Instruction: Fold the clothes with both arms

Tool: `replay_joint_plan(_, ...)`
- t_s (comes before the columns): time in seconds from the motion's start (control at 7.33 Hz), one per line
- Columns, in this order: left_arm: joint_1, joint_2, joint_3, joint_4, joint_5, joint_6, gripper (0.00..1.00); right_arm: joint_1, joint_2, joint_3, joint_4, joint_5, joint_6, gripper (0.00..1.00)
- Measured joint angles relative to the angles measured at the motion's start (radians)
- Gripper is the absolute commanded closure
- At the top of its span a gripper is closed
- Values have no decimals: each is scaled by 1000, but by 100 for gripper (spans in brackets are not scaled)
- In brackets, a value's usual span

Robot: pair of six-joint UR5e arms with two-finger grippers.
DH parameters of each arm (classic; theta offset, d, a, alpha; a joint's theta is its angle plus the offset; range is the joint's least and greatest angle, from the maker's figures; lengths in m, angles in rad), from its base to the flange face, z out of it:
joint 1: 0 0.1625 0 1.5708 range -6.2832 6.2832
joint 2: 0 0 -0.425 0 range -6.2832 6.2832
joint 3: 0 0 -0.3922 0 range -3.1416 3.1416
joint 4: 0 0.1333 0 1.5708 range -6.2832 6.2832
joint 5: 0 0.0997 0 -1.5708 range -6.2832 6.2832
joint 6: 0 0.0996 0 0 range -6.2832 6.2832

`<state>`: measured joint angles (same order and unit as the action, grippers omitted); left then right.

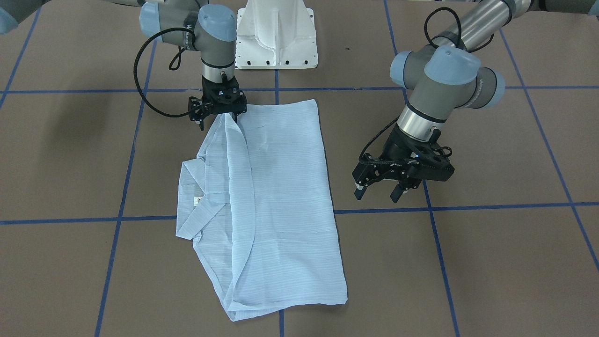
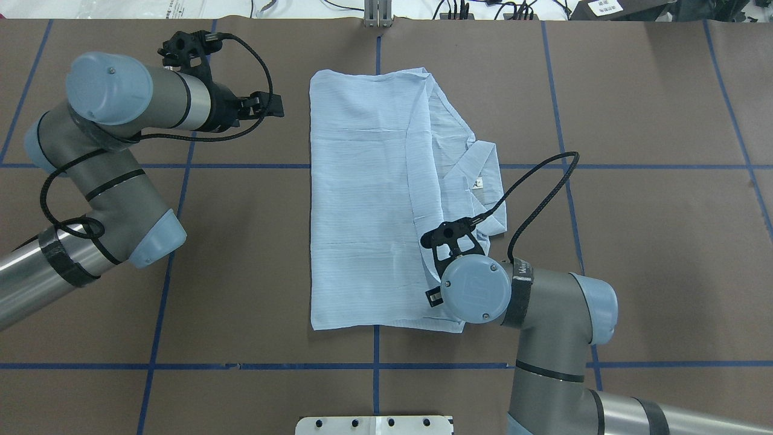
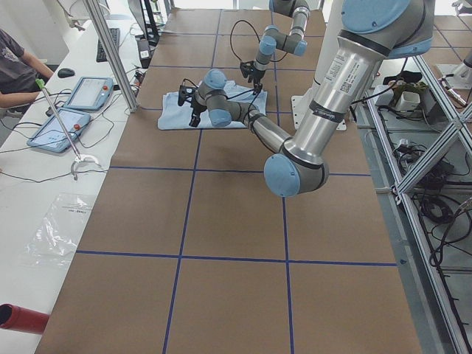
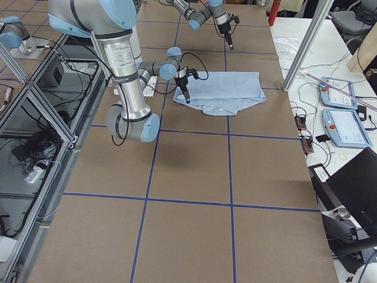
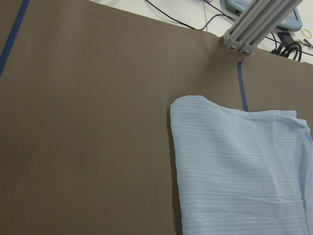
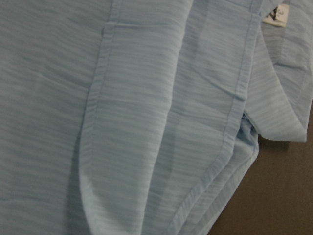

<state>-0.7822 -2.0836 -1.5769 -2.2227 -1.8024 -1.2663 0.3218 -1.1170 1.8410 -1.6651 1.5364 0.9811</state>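
1. The shirt (image 1: 285, 187) lay flat mid-tabletop (image 1: 491, 257). A flap (image 1: 241, 187) was doubled over along the robot's right side. The collar (image 1: 192, 206) and neck label (image 1: 197, 201) poked out past it toward that edge.
2. The right gripper (image 1: 217, 112) sat low at the flap's corner nearest the robot's edge. Its jaws looked apart, straddling the cloth. From overhead, the wrist hid most of it.
3. The left gripper (image 1: 377, 194) hung over bare tabletop, just beside the shirt's opposite long edge. Its jaws were apart and held nothing.
4. Risk: closing at that corner could pinch 2 or more layers, because the flap lay stacked there. A lift would then drag the whole pile instead of 1 layer.
5. Risk: the fabric was thin, so a shallow bite could slip out mid-lift.
6. Risk: only 1 gripper was at the cloth. A pull from 1 corner would likely skew the shirt or undo the fold.
7. Risk: the right arm's black cable (image 2: 537, 181) looped above the collar and might snag it if the arm swung.
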Motion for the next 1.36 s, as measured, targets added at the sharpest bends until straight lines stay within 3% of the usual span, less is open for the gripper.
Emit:
replay_joint_plan(0.27,7,-12,0,0,0,-15,0,59,-68,28,1,55,-38,0)
replay_joint_plan(0.68,10,-28,2,1,0,-18,0,87,-226,164,5,72,-57,0)
replay_joint_plan(1.09,19,-28,2,3,-13,-17,0,114,-121,144,15,87,-53,0)
replay_joint_plan(1.36,58,-19,-20,33,-96,-84,0,125,-96,178,16,135,-36,0)
